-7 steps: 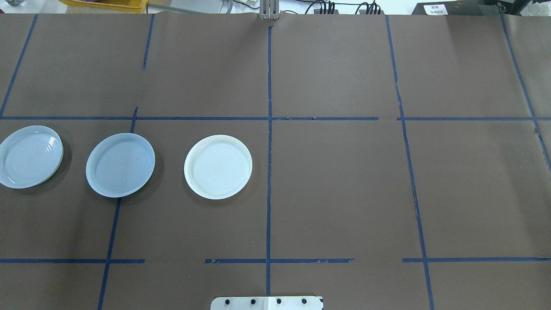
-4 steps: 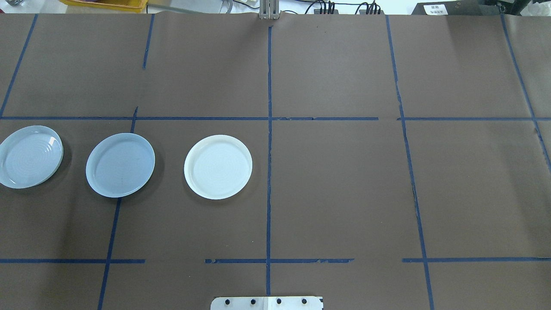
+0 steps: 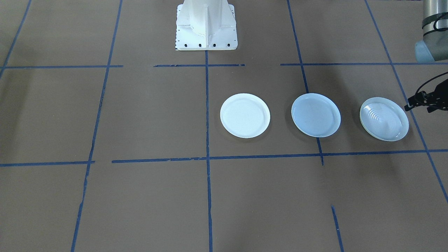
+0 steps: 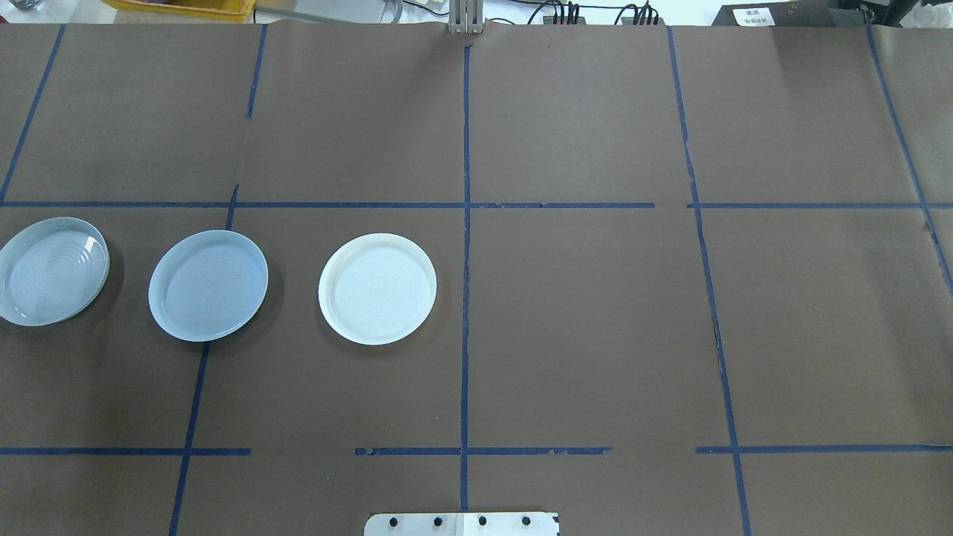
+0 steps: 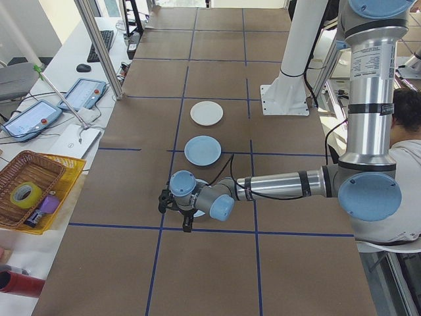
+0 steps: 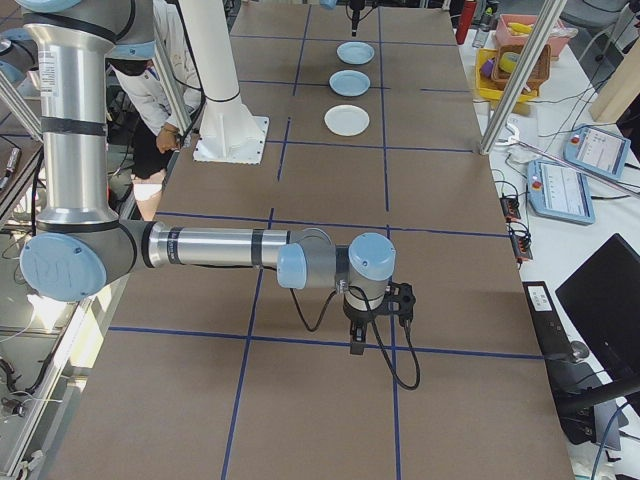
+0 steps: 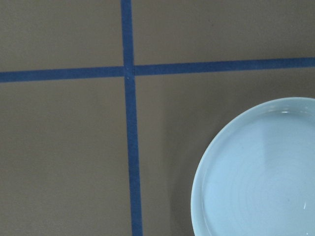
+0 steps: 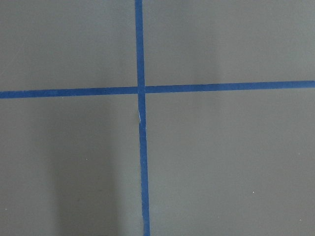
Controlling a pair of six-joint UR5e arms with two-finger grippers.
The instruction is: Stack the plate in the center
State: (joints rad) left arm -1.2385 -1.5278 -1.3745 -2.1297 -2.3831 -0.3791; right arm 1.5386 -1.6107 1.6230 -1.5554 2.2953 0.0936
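Observation:
Three plates lie in a row on the brown table. The center one (image 4: 208, 285) (image 3: 315, 114) is smooth and pale blue-grey. A brighter white plate (image 4: 377, 288) (image 3: 245, 115) lies toward the table's middle, and a ringed plate (image 4: 51, 270) (image 3: 384, 118) lies at the outer end. My left gripper (image 5: 175, 212) hangs low beside the ringed plate (image 7: 261, 172), and I cannot tell whether it is open or shut. My right gripper (image 6: 378, 318) hovers over a tape crossing far from the plates, and its state cannot be told either.
Blue tape lines (image 4: 465, 223) divide the table. The robot base (image 3: 206, 26) stands at the near edge. A yellow tray with a basket (image 5: 33, 191) and tablets (image 5: 82, 94) sit beyond the far edge. A person (image 5: 404, 164) sits behind the left arm.

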